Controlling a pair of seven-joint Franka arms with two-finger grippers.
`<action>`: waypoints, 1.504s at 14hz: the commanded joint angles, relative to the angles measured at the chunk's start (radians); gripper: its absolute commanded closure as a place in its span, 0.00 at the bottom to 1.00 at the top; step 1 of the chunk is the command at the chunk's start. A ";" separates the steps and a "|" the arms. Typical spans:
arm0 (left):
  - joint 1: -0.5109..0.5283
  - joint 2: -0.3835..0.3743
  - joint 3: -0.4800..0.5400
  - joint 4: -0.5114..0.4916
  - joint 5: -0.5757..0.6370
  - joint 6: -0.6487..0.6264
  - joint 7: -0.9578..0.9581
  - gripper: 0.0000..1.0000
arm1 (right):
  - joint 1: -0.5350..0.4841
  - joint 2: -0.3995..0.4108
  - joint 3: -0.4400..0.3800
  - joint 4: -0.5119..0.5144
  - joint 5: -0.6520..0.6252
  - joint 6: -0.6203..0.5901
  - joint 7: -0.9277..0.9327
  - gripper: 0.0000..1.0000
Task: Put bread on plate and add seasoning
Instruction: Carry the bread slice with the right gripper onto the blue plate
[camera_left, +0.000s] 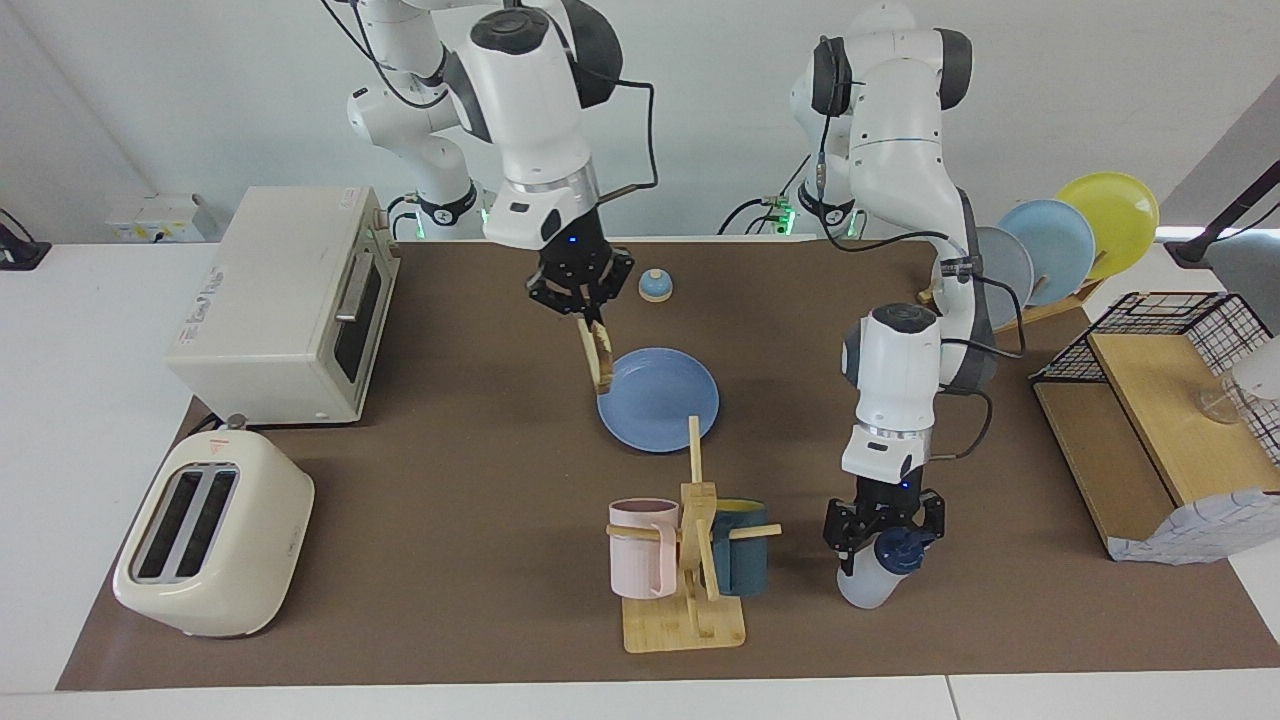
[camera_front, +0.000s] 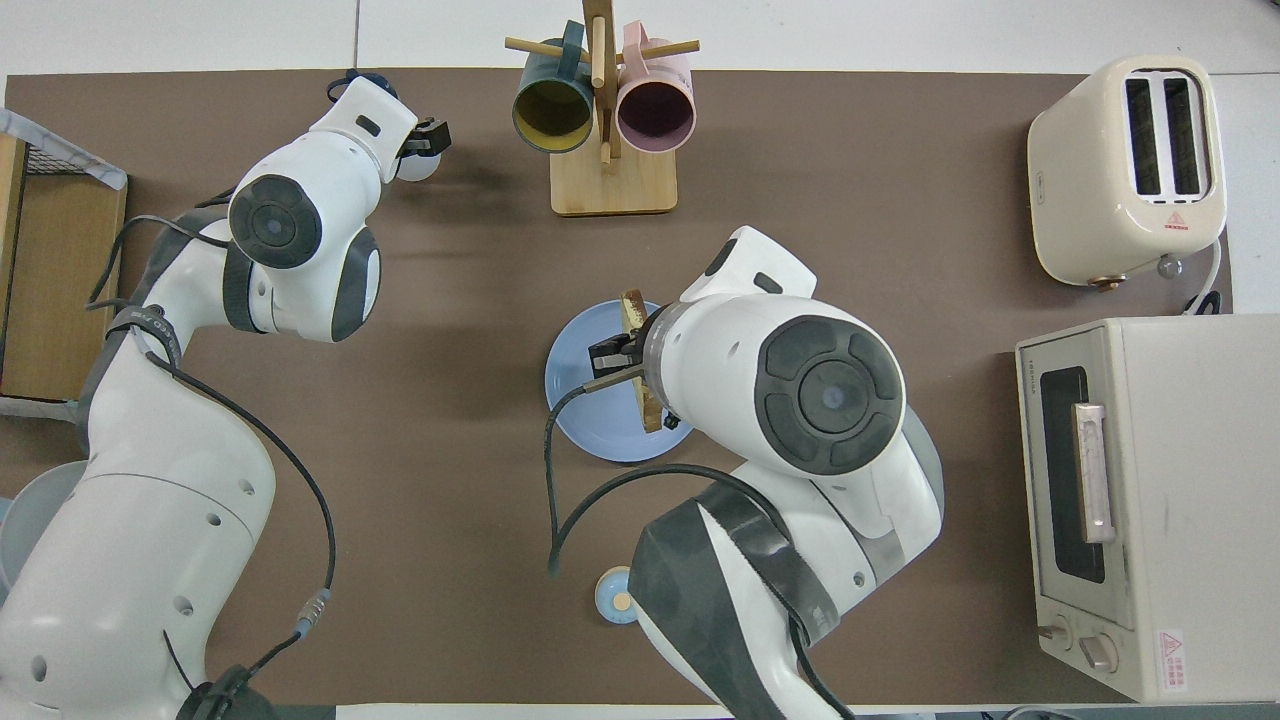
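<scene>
Your right gripper (camera_left: 590, 318) pinches bread (camera_left: 600, 360) edge-on over plate (camera_left: 665, 415); lay it flat. Left gripper (camera_left: 885, 535) is closing on seasoning (camera_left: 880, 572).

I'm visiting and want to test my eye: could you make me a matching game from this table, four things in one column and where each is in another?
Things:
1. bread
2. seasoning
3. pink mug
4. bell

Places:
A. hanging on the wooden mug tree
B. standing on the mat, left gripper at its cap
C. held on edge by the right gripper, over the plate rim
D. on the mat, nearer the robots than the plate

Pairs: 1-C, 2-B, 3-A, 4-D
</scene>
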 joint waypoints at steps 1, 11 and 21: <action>0.002 0.026 0.006 0.028 0.019 0.025 -0.014 1.00 | 0.029 0.024 -0.002 -0.048 0.023 0.109 0.047 1.00; 0.013 -0.108 0.003 -0.025 0.023 -0.042 0.078 1.00 | 0.049 -0.016 -0.002 -0.204 0.023 0.259 0.118 1.00; -0.067 -0.533 -0.018 -0.158 0.012 -0.742 0.782 1.00 | -0.014 -0.058 -0.002 -0.321 0.025 0.261 0.128 0.01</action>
